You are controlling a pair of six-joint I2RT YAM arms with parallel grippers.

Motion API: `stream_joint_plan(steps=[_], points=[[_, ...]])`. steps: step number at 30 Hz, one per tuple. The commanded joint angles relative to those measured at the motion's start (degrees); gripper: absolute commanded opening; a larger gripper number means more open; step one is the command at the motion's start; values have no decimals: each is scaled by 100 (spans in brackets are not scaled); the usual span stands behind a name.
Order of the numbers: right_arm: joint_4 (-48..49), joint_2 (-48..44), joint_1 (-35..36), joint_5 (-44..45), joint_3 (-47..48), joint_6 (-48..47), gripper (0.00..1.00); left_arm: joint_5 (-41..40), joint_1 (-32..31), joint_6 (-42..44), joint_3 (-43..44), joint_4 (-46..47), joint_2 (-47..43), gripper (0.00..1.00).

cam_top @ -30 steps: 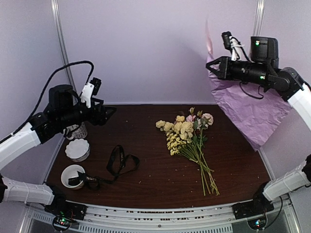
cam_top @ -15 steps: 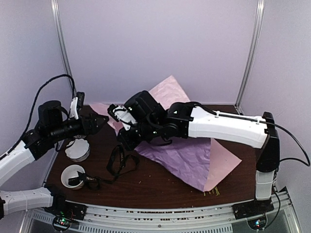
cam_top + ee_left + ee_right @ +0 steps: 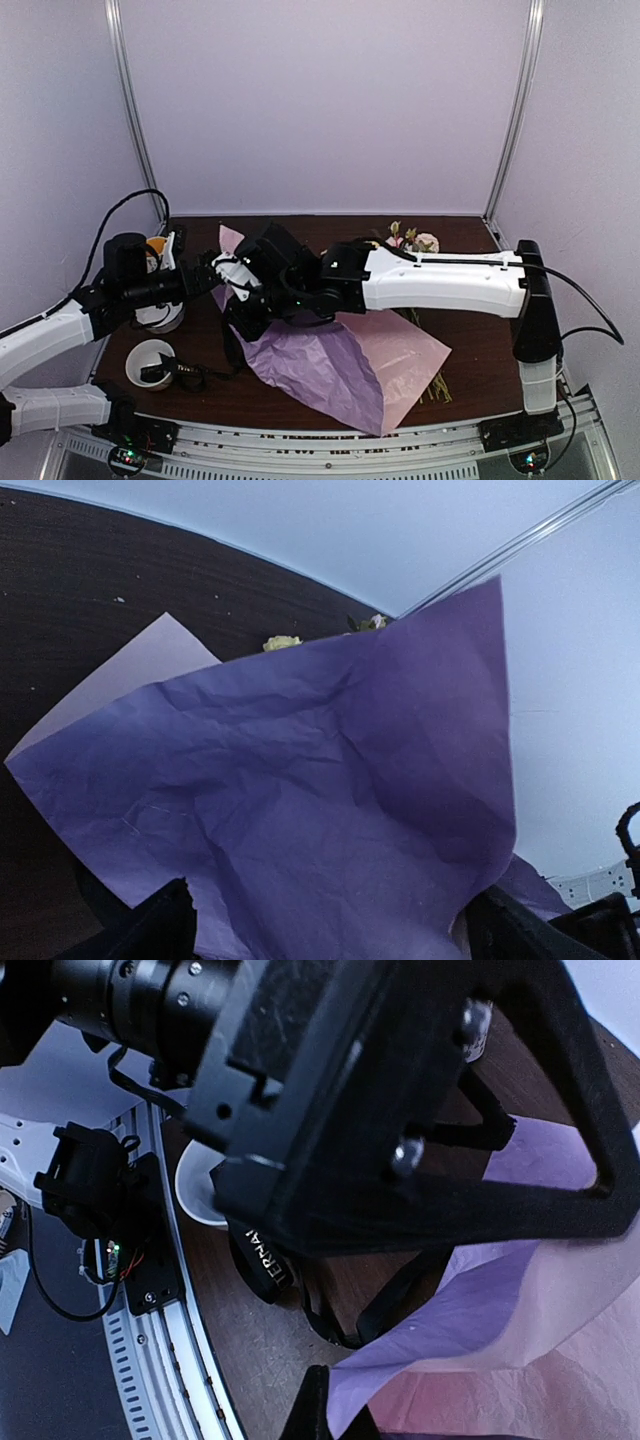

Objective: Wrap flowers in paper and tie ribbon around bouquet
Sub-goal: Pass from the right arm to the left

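Across the middle of the worktop [image 3: 330,228] the right arm reached far to its left. The right pincer [image 3: 243,305] was clamped shut on a left edge of the lilac paper [image 3: 330,365]. A second earlier that arm was high at the right with the sheet hanging off it and the flowers [image 3: 415,240] lay bare. Half a second ago one corner of the sheet still stood up against the back wall. Now the sheet lay lower and flatter and nearer the front edge, pink underside showing at its right. It covered most of the flowers. Only a few pink and cream blooms showed at the far right behind the arm, and stem tips poked out by the sheet's near right corner.

The left pincer [image 3: 205,272] had come in from the left, jaws wide and holding nothing, wider than a second ago. It was just beside the right pincer. In the left wrist view the raised sheet filled the space ahead of the two spread fingers [image 3: 160,925]; whether it touched them I couldn't tell.

The black ribbon [image 3: 200,372] stayed at front left, one end in the small white cup [image 3: 140,355], partly under the sheet's edge. The ribbed white cup [image 3: 160,318] sat behind the left arm, unmoved.
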Motion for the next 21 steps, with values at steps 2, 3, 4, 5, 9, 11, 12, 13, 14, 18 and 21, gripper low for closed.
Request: stream_joint_plan(steps=[2, 3, 4, 5, 9, 11, 12, 13, 14, 18, 21], points=[[-4, 95, 2, -65, -42, -89, 0, 118, 39, -318, 115, 106, -649, 98], [40, 93, 6, -90, -72, -74, 0, 64, 43, -390, 113, -1, -805, 98], [97, 97, 2, -108, -104, -61, 0, 7, 40, -428, 104, -149, -934, 98], [139, 92, 2, -105, -120, -28, 0, -71, 37, -458, 93, -301, -1037, 98], [157, 191, 25, -132, 11, -14, 0, -75, 34, -514, -79, -508, -1152, 98], [126, 227, 67, -69, 42, -94, 0, -10, 36, -459, -66, -493, -1097, 98], [89, 245, 97, 5, 50, -146, 0, -3, 25, -433, -43, -495, -1061, 98], [50, 256, 120, 50, 60, -193, 0, -2, 26, -393, -24, -487, -1013, 98], [30, 264, 146, 80, 61, -238, 0, 1, 22, -357, 0, -480, -947, 98], [7, 335, 240, 95, 126, -404, 0, 129, -59, -212, 131, -427, -645, 97], [-147, 482, 315, 185, 356, -570, 0, 154, -150, -166, 149, -414, -464, 95]])
